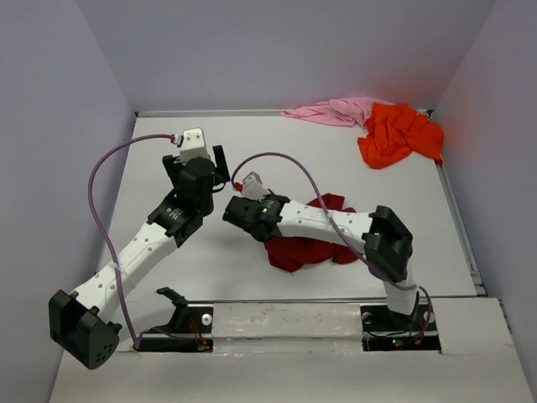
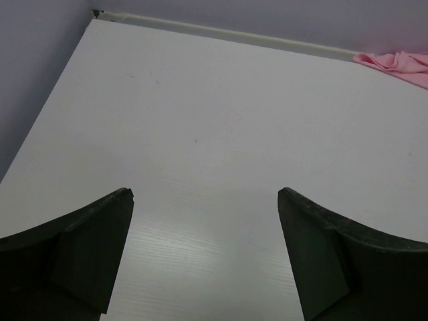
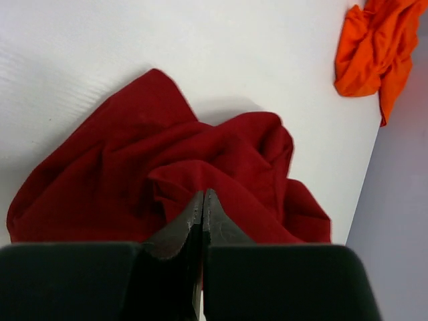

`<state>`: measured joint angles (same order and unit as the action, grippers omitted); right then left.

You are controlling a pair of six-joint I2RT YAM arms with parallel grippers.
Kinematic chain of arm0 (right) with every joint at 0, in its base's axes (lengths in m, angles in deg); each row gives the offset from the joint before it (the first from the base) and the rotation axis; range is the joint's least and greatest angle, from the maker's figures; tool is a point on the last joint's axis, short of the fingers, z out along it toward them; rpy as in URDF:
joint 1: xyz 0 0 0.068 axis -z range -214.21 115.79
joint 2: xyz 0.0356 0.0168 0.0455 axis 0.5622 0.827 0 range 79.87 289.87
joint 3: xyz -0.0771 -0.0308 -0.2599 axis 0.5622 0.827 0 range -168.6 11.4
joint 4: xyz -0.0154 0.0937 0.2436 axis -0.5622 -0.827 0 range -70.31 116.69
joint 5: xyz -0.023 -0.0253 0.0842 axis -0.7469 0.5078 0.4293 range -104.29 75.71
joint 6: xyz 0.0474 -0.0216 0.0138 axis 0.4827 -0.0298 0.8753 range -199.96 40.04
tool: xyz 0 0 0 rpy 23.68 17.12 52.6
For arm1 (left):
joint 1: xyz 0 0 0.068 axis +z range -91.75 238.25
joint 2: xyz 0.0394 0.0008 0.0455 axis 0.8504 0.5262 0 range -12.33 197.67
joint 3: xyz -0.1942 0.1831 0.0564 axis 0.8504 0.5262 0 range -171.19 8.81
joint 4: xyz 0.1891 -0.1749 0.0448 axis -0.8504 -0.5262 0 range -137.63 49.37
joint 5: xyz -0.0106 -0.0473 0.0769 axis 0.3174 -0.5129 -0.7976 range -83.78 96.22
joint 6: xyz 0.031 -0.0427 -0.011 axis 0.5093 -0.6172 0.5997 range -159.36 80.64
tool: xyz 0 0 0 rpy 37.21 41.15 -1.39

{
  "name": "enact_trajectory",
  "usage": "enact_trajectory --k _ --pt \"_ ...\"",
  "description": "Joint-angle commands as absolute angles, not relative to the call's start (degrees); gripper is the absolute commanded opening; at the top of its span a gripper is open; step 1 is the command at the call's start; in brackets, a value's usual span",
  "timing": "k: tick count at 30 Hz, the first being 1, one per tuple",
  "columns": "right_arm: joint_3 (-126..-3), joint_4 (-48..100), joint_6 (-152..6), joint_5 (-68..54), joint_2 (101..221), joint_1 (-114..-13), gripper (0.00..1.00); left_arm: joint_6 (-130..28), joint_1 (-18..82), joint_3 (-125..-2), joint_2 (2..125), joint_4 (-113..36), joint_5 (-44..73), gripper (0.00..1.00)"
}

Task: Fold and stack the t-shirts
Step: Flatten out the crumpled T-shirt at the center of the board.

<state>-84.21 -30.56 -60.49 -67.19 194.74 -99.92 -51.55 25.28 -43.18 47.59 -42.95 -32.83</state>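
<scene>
The dark red t-shirt is seen crumpled on the table, roughly in the middle and ahead of the right arm's base. The right fingers are pressed together, and a raised fold of the cloth appears to be pinched between their tips. In the top view the fingertips are hidden by the arm, which leaves that reading unconfirmed. The grip is judged to have been taken on a fold so that the heap can be lifted or dragged open, since nothing can be folded until the shirt is spread flat.

The left fingers are spread wide with nothing between them, and only bare table is seen beneath. They are held above the table to the left of the red shirt, presumably so that a second edge can be taken once the cloth is raised.

The orange t-shirt and the pale pink t-shirt are seen bunched at the far right corner, touching each other and well apart from the red one. No shirt is folded or stacked yet, so the task is judged to be at its very start.
</scene>
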Motion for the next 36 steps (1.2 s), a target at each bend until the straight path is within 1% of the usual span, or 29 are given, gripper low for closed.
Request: enact_trajectory --k 1,6,9,14,17,19,24,27,32,36 --pt "-85.19 -35.09 -57.02 -73.34 185.17 -100.39 0.00 -51.84 25.03 -43.49 47.78 -42.03 -32.72 0.99" --pt "-85.72 -44.22 -51.84 -77.82 177.70 -99.86 0.00 -52.19 25.03 -43.31 47.87 -42.03 -32.28 0.99" --pt "-85.19 -48.26 -48.16 -79.67 170.25 -99.86 0.00 -52.19 25.03 -43.40 48.40 -42.03 -31.84 0.99" --pt "-85.02 -58.54 -43.04 -81.78 163.81 -98.81 0.00 -52.37 25.03 -43.58 49.01 -42.03 -30.61 0.99" --pt "-81.25 -58.47 -42.78 -80.04 157.68 -97.15 0.00 -52.46 25.03 -43.66 49.28 -42.21 -30.34 0.99" --pt "-78.78 -58.30 -41.99 -78.98 155.99 -96.44 0.00 -52.46 25.03 -43.66 49.28 -42.21 -30.08 0.99" --pt "-70.62 -56.90 -38.13 -76.78 158.69 -95.91 0.00 -52.55 25.03 -43.66 49.63 -42.12 -29.47 0.99" --pt "-68.06 -50.32 -40.83 -74.07 161.50 -95.91 0.00 -52.55 25.03 -43.66 49.54 -42.12 -29.11 0.99" --pt "-66.56 -38.55 -47.60 -70.55 166.42 -95.91 0.00 -52.37 25.03 -43.49 49.19 -41.95 -29.38 0.99" --pt "-66.99 -34.14 -50.16 -69.39 171.88 -95.91 0.00 -52.19 25.03 -43.49 49.98 -42.03 -28.42 0.99"
